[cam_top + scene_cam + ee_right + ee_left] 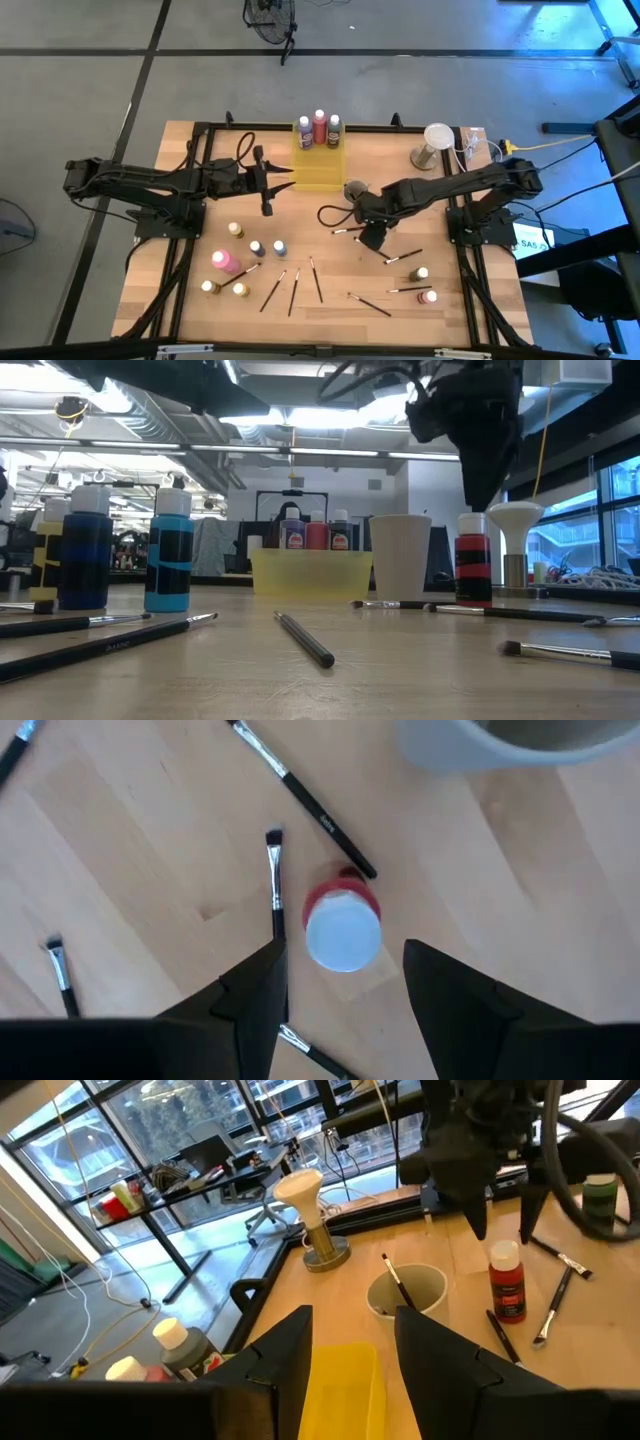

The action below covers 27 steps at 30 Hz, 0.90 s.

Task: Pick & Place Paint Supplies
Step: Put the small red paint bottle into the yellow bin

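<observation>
The right gripper (340, 995) hangs with its jaws parted and empty above a red paint bottle (342, 927), which stands upright on the bench (140, 840), white cap up, near the white cup (405, 1292). A brush (398, 1285) leans in that cup. The left gripper (350, 1350) hovers over the yellow tray (340, 1395), jaws apart, holding nothing.

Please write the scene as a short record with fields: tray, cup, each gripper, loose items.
tray: yellow tray holds three bottles
cup: white cup beside tray, one brush inside
right gripper: right gripper open, above a red bottle with white cap, not touching
left gripper: left gripper open, over the tray, holding nothing
loose items: bottles and brushes scattered on table
</observation>
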Each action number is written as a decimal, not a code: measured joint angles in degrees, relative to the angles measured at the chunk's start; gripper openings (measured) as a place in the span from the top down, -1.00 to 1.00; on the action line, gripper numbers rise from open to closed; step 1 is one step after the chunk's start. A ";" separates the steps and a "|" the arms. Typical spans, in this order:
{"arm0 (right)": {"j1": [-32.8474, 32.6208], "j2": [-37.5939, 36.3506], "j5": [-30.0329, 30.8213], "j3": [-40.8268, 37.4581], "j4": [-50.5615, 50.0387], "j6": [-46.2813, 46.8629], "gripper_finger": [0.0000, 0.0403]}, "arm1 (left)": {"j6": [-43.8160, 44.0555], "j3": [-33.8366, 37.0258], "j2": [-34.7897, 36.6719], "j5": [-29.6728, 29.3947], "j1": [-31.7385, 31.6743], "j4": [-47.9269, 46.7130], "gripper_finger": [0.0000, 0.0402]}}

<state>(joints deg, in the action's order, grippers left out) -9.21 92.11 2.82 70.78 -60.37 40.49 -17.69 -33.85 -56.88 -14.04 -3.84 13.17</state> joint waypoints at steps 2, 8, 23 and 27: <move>0.00 0.80 -0.09 0.00 0.60 -0.34 -0.02 | 0.00 0.00 0.00 0.00 -0.02 -0.08 0.30; 0.15 2.91 -0.09 0.00 0.41 -1.14 -0.01 | 0.45 0.00 0.00 0.03 -0.02 -0.14 0.30; 0.31 4.01 0.99 -0.02 1.32 -3.89 0.03 | 1.64 0.00 0.00 0.09 0.00 -0.17 0.30; 0.31 4.01 1.00 -0.25 1.40 -3.89 0.12 | 2.03 0.00 0.00 0.11 0.00 -0.17 0.30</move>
<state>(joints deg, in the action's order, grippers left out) -8.91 96.12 3.81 70.53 -58.97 36.60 -15.67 -33.85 -56.88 -13.93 -3.84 12.99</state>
